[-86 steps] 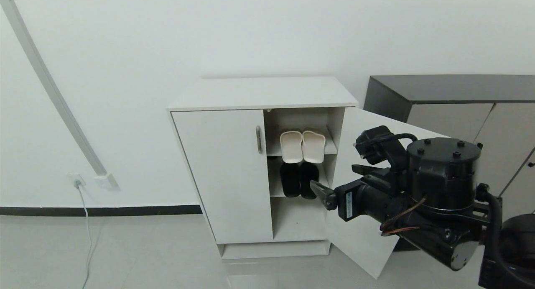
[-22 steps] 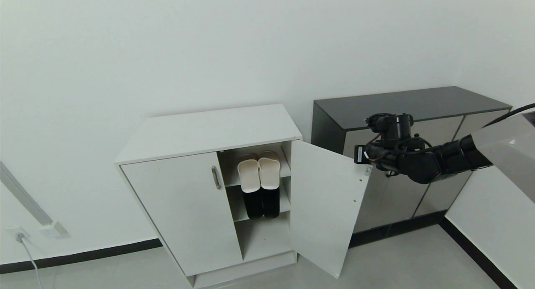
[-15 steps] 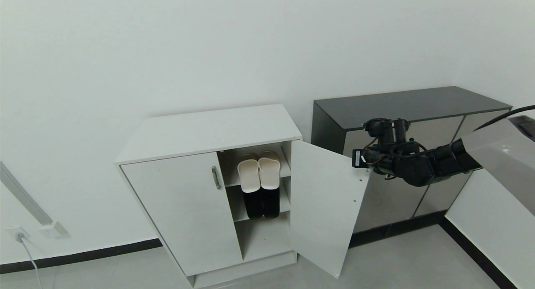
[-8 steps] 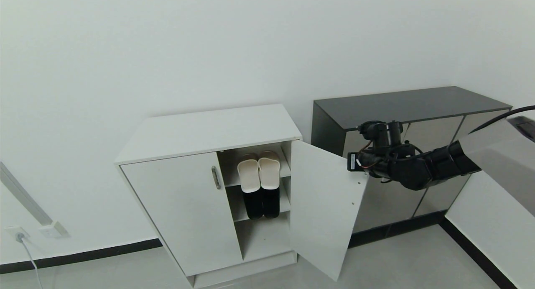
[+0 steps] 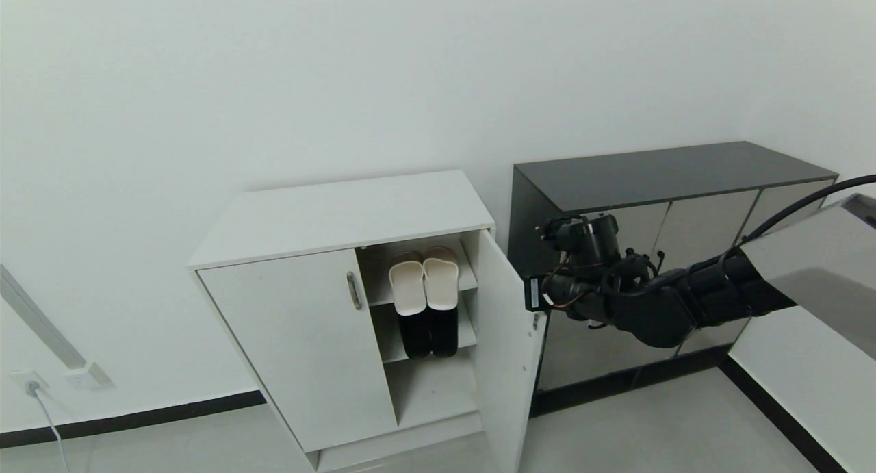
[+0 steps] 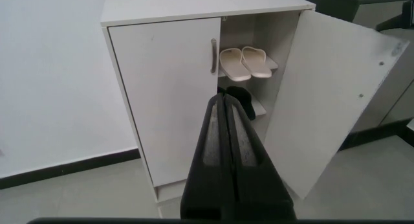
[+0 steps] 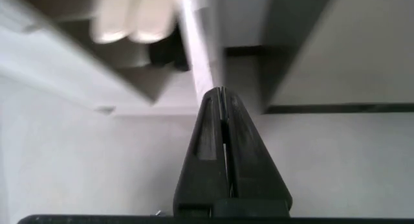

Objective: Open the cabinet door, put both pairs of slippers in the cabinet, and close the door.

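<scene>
While the right-hand door (image 5: 505, 363) of the white cabinet (image 5: 342, 216) stands part-open, both pairs of slippers sit inside.

- The cream slippers (image 5: 424, 285) are on the upper shelf, side by side, with their ends overhanging the shelf's front edge.
- The black slippers (image 5: 430, 333) are on the middle shelf, directly below the cream pair and also side by side.
- The bottom compartment is bare board.
- The right-hand door is hinged on the cabinet's right side. In the head view it is swung out towards the near side and seen almost edge-on.
- The left-hand door (image 5: 301, 350) is shut, with its metal handle (image 5: 351, 290) upright near the inner edge.

The right pincer (image 7: 222, 94) is closed with nothing between its fingers. Its tip sits at the thin free edge of the right-hand door, high up on the outer side. The wrist view is too blurred to confirm contact. The right arm reaches in from the right, across the front of the dark sideboard (image 5: 671, 172).

The left pincer (image 6: 223, 101) is also closed and empty. It is held in front of the cabinet, well apart from it, and aimed at the open side.

The dark sideboard stands just right of the cabinet, and both are against the white wall (image 5: 410, 69). A wall socket (image 5: 27, 384) with a cable (image 5: 58, 439) sits low on the far left, above the black baseboard (image 5: 137, 418). The floor (image 5: 650, 432) is pale grey.
</scene>
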Robot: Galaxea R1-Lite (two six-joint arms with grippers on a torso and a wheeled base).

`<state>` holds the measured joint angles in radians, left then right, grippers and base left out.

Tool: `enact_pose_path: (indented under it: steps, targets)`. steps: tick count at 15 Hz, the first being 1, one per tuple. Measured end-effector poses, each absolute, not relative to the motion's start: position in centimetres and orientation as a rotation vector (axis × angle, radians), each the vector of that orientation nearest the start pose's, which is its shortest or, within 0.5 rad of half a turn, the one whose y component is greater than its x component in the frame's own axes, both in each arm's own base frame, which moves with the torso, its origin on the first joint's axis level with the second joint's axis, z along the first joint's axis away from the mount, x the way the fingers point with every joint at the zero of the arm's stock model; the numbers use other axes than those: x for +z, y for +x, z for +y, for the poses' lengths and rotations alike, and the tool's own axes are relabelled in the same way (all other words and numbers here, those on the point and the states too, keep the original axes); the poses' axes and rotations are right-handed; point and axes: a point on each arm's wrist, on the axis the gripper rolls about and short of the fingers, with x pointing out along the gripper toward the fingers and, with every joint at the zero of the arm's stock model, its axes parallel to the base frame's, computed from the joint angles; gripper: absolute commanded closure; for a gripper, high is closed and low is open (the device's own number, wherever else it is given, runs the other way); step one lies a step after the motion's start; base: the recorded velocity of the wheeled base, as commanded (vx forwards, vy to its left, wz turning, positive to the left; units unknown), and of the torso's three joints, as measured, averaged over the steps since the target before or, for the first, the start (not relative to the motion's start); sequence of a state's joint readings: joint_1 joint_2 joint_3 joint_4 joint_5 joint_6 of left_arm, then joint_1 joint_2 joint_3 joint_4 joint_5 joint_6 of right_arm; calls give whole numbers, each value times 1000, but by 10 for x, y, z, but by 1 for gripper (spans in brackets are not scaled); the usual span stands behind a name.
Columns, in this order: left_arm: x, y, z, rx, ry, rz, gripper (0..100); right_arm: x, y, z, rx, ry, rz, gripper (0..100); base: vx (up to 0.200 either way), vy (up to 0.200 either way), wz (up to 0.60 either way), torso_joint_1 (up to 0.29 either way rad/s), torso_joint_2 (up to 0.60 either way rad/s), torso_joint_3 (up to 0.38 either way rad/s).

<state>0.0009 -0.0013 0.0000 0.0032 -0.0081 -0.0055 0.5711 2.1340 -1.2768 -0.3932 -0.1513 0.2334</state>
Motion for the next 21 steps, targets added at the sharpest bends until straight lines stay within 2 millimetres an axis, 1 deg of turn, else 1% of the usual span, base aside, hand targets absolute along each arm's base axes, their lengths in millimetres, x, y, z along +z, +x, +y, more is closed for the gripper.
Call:
enact_pose_path:
  steps: [2, 5, 7, 8, 10, 11, 14, 16, 18, 19, 21]
  targets:
    - [75, -23, 0, -6, -6, 2, 100, 133, 346, 235, 396, 54, 465, 100, 0, 0, 0, 0, 0, 0]
    - [75, -23, 0, -6, -6, 2, 100, 142, 336, 236, 434, 9, 433, 100, 0, 0, 0, 0, 0, 0]
    - [75, -23, 0, -7, -6, 1, 100, 143, 332, 235, 444, -17, 408, 100, 0, 0, 0, 0, 0, 0]
    - [75, -23, 0, -7, -6, 2, 100, 146, 331, 236, 456, -5, 360, 100, 0, 0, 0, 0, 0, 0]
    - [75, -23, 0, -6, -5, 2, 100, 142, 327, 238, 475, -21, 331, 100, 0, 0, 600, 5, 2, -2]
    - [75, -23, 0, -6, -5, 2, 100, 138, 324, 238, 484, -28, 341, 100, 0, 0, 600, 7, 2, 2]
    - [75, -23, 0, -7, -4, 2, 100, 133, 322, 240, 505, -31, 353, 100, 0, 0, 600, 6, 6, 2]
    - [75, -23, 0, -6, -5, 2, 100, 132, 321, 240, 517, -25, 341, 100, 0, 0, 0, 0, 0, 0]
    - [75, -23, 0, -7, -5, 2, 100, 130, 318, 240, 570, -1, 296, 100, 0, 0, 0, 0, 0, 0]
    - [75, -23, 0, -7, -5, 2, 100, 127, 317, 240, 589, 4, 280, 100, 0, 0, 0, 0, 0, 0]
    - [75, -23, 0, -7, -6, 2, 100, 117, 311, 239, 604, -15, 306, 100, 0, 0, 0, 0, 0, 0]
